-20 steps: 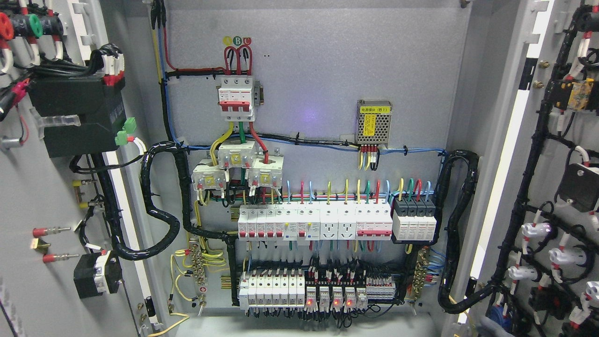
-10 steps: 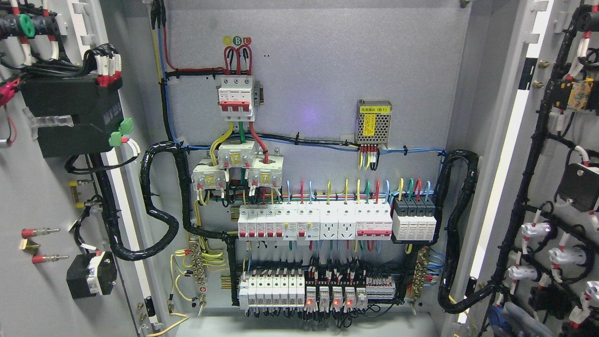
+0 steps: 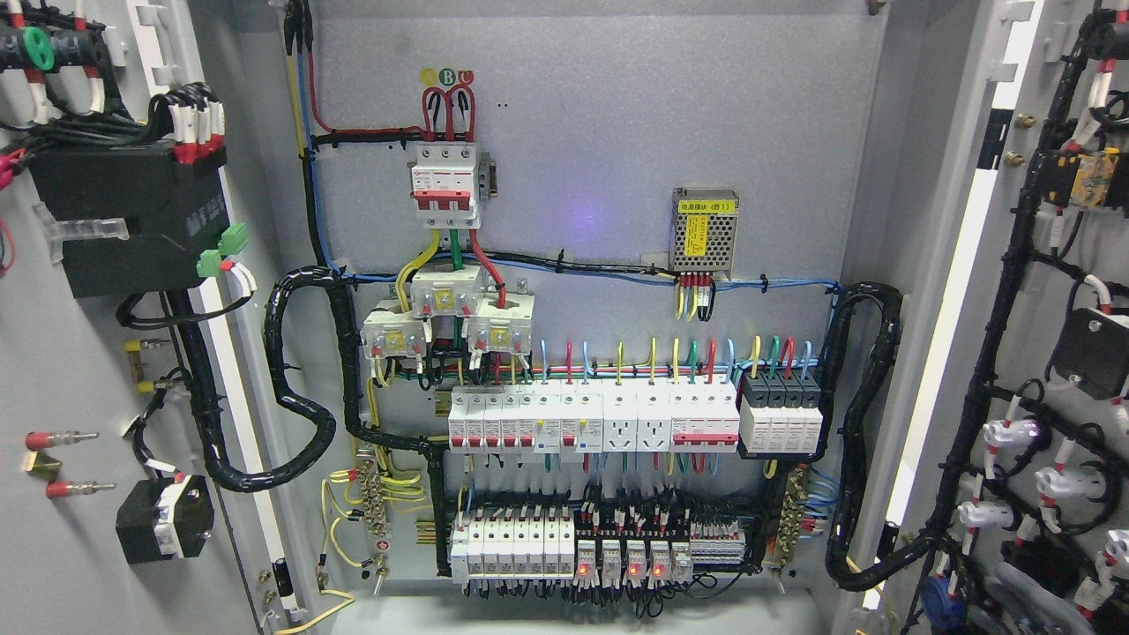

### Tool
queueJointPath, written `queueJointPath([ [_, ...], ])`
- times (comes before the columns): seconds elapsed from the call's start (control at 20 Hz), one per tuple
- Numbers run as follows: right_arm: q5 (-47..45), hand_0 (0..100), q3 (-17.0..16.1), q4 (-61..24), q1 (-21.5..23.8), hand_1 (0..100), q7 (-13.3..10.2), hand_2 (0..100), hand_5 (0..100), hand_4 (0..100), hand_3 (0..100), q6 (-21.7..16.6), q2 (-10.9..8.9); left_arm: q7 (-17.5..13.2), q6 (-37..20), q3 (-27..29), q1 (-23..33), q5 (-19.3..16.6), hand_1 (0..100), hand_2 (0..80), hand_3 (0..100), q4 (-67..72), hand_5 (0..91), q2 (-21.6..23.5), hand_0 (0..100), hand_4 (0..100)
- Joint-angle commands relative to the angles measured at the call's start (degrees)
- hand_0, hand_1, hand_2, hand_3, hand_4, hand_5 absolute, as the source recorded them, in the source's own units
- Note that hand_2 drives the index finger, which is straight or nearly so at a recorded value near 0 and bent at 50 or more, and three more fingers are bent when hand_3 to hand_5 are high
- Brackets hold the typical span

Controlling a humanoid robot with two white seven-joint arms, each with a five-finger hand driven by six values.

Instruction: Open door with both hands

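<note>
The cabinet stands wide open in the head view. The left door [image 3: 62, 370] is swung out at the picture's left, its inner face carrying a black box [image 3: 132, 220] and a black cable loom [image 3: 207, 397]. The right door [image 3: 1050, 265] is swung out at the right, with its white edge strip [image 3: 948, 335] and black wiring harness [image 3: 997, 335] showing. At the bottom right edge a grey and blue shape [image 3: 979, 600] overlaps the right door's lower part; it looks like part of my right hand, mostly cut off. My left hand does not show.
Inside, the back panel [image 3: 617, 132] holds a red and white main breaker [image 3: 445, 185], a small metal power supply [image 3: 705, 232], a row of white breakers [image 3: 591, 422] and a lower row with red lamps [image 3: 617, 551]. Thick black conduits [image 3: 304, 379] loop at both sides.
The left door has swung further out, its fittings sliding left in the picture. The grey and blue shape at the bottom right has come further into view. The right door barely moved.
</note>
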Motion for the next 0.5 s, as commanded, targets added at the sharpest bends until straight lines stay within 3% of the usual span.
queueJointPath([
  [0.0, -3.97, 0, -2.01, 1.5, 0.46, 0, 0.23, 0, 0, 0, 0, 0.03, -0.93, 0.83, -5.9, 1.18, 0.36, 3.13, 0, 0.0, 0, -0.09, 0.0, 0.7, 0, 0],
  [0.2, -4.34, 0, -3.42, 1.85, 0.55, 0, 0.58, 0, 0, 0, 0, 0.03, -1.2, 1.89, -5.46, 1.62, 0.45, 4.01, 0, 0.0, 0, 0.17, 0.0, 1.05, 0, 0],
  [0.45, -4.42, 0, -3.95, 2.03, 1.43, 0, 0.58, 0, 0, 0, 0, 0.11, -1.28, 1.89, -5.46, 3.38, 0.8, 8.58, 0, 0.0, 0, 0.17, 0.0, 2.11, 0, 0],
])
